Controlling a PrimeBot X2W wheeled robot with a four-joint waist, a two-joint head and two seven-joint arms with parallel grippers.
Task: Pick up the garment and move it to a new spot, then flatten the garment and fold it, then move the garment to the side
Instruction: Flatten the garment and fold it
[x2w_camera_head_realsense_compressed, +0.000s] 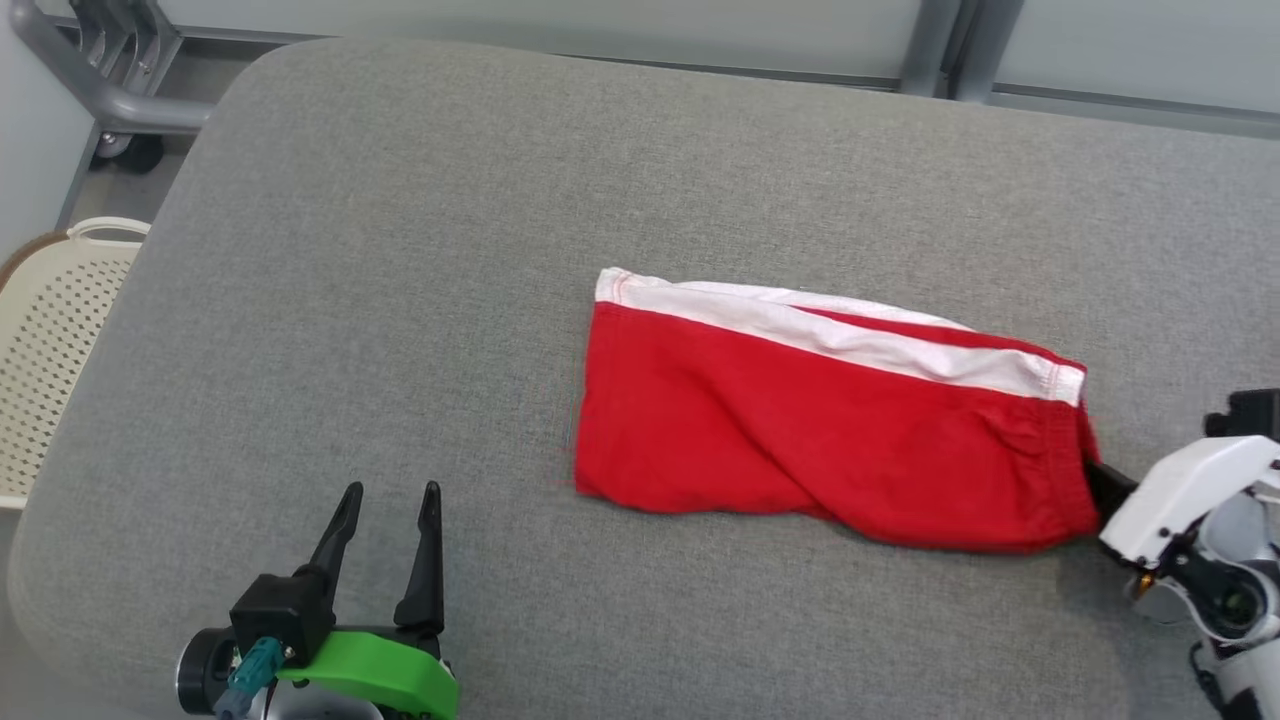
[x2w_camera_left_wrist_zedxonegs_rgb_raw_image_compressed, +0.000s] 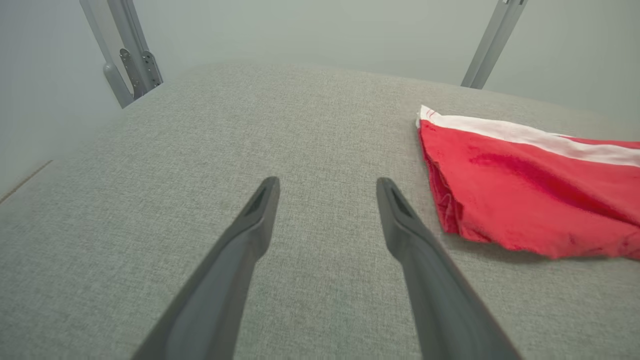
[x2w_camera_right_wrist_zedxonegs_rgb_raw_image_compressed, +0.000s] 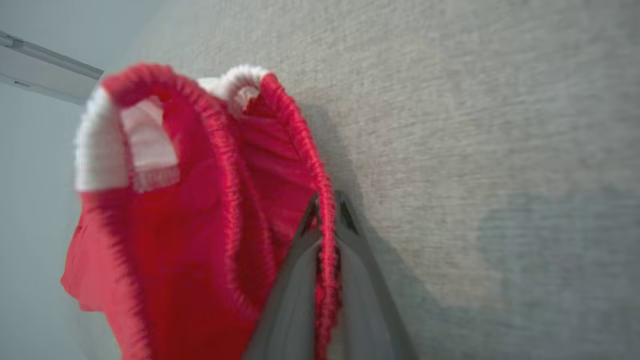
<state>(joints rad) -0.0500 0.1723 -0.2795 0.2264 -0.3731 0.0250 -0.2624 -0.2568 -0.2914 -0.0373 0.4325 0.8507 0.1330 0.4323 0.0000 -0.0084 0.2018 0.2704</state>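
The garment (x2w_camera_head_realsense_compressed: 800, 430) is a pair of red shorts with a white stripe, lying folded on the grey padded table (x2w_camera_head_realsense_compressed: 400, 250), right of centre. My right gripper (x2w_camera_head_realsense_compressed: 1095, 478) is at the garment's right end, shut on the red elastic waistband (x2w_camera_right_wrist_zedxonegs_rgb_raw_image_compressed: 327, 225), which runs between its two fingers in the right wrist view. My left gripper (x2w_camera_head_realsense_compressed: 385, 495) stands open at the lower left, well clear of the garment's left edge. In the left wrist view the garment (x2w_camera_left_wrist_zedxonegs_rgb_raw_image_compressed: 530, 185) lies to the right of the open left gripper (x2w_camera_left_wrist_zedxonegs_rgb_raw_image_compressed: 327, 187), apart from it.
A cream perforated basket (x2w_camera_head_realsense_compressed: 50, 330) stands off the table's left edge. A grey metal cart frame (x2w_camera_head_realsense_compressed: 110, 70) is beyond the far left corner, and grey posts (x2w_camera_head_realsense_compressed: 950, 45) rise behind the table's far edge.
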